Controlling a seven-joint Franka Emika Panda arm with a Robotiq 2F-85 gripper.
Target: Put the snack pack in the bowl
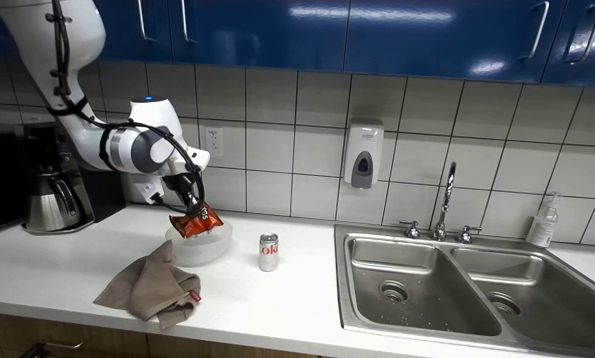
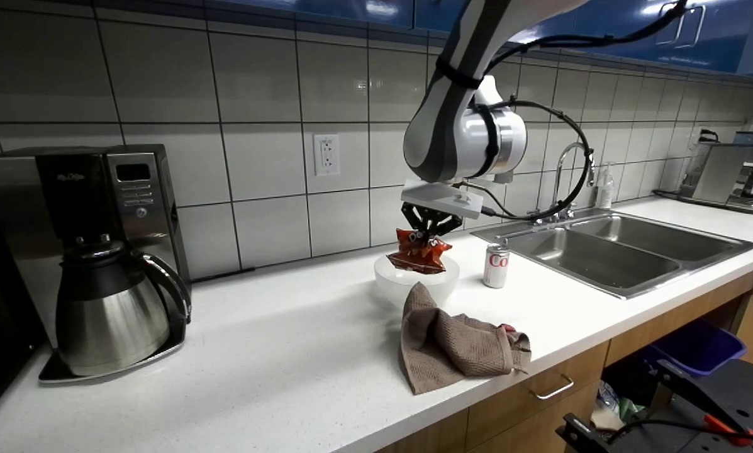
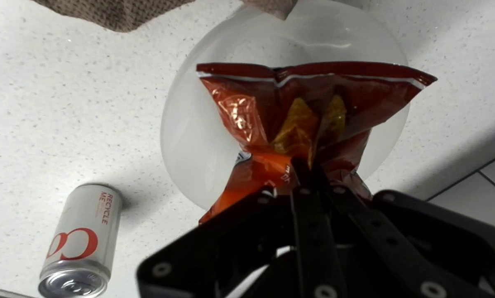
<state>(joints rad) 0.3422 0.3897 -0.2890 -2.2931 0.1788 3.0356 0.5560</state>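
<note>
My gripper (image 3: 310, 171) has its 2 fingers drawn nearly together, with the snack pack (image 3: 305, 120) pinched at its middle between them. The red film gathers at the pinch and fans out to a broad seal with a pale stripe. Location of the pack: above the bowl (image 3: 197, 140), in my grip. In the wrist view at least 1 corner reaches past the bowl's outline. Whether the pack's lower edge touches the bowl, I cannot establish from these angles.

The bowl is translucent and sits upright on a white counter (image 1: 302, 308). A brown towel (image 1: 150, 286) lies crumpled just beside it, 1 raised fold overlapping the bowl's outline in all 3 views. A small red patch (image 1: 195, 296) shows at the towel's edge. A silver can (image 1: 268, 252) with red lettering stands upright near the bowl, apart from it.

Farther along the counter, I note a steel sink (image 1: 344, 278) with 2 basins, a chrome faucet (image 1: 442, 214) behind them and a pump bottle (image 1: 544, 221) at the back edge. On the side of the bowl away from the sink stands a coffee maker (image 2: 77, 195), its carafe (image 2: 112, 327) in place. Mounted on the tiled wall (image 1: 272, 144) are a soap dispenser (image 1: 364, 154) and an electrical outlet (image 1: 214, 141). Blue cabinets (image 1: 257, 35) hang above.
</note>
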